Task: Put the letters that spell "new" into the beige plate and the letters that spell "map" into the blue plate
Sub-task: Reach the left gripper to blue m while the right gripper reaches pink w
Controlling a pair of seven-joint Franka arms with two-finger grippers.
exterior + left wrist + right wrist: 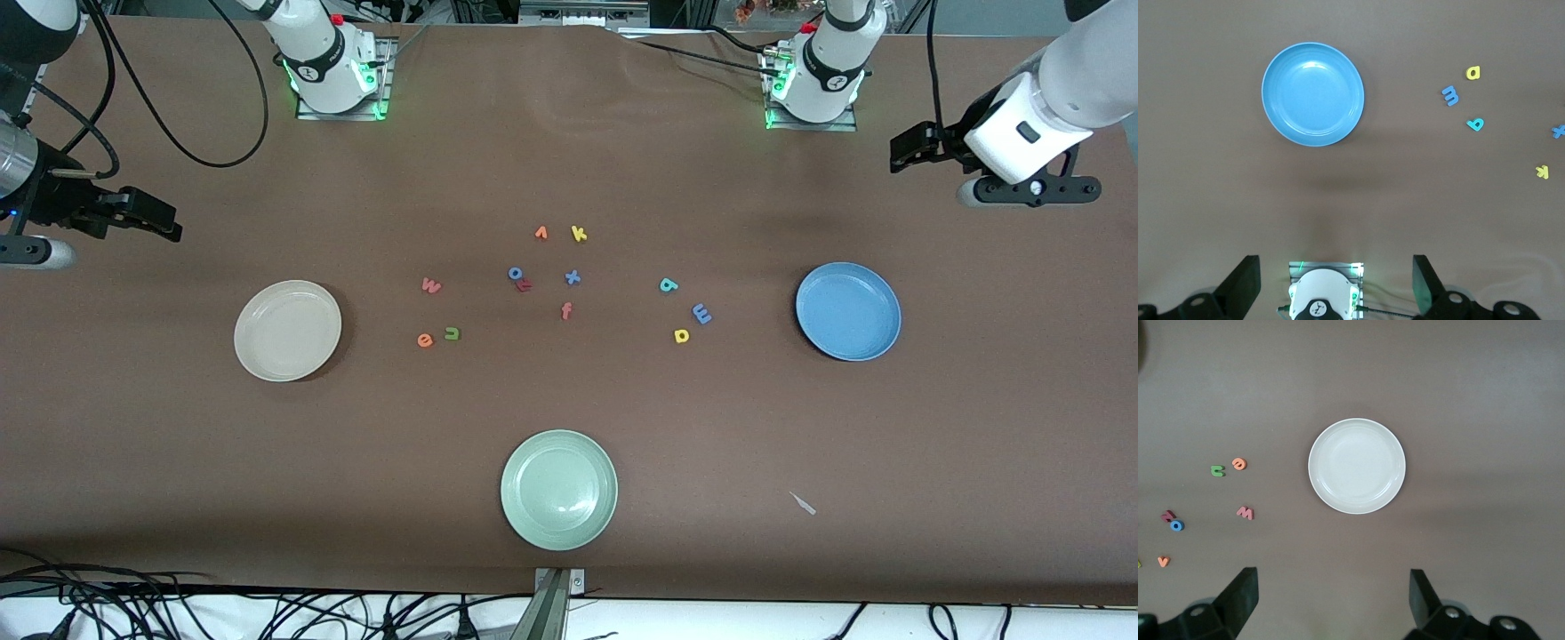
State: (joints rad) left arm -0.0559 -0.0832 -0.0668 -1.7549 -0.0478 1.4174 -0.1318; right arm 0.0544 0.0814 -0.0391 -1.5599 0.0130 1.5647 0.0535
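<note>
Left gripper [1335,283]: spread, held above the table near the blue plate [1313,94]; m [1450,96], a [1473,73], p [1476,124] beside it.
Right gripper [1331,600]: spread, near the beige plate [1357,466]; n [1218,471], e [1239,463], w [1245,513] beside it.

The front camera looks steeply down from high across the worktop [569,160], facing both bases. Each wrist camera looks straight down from well up: the left shares the blue plate [1313,93], the right the beige plate [1357,466].
</note>
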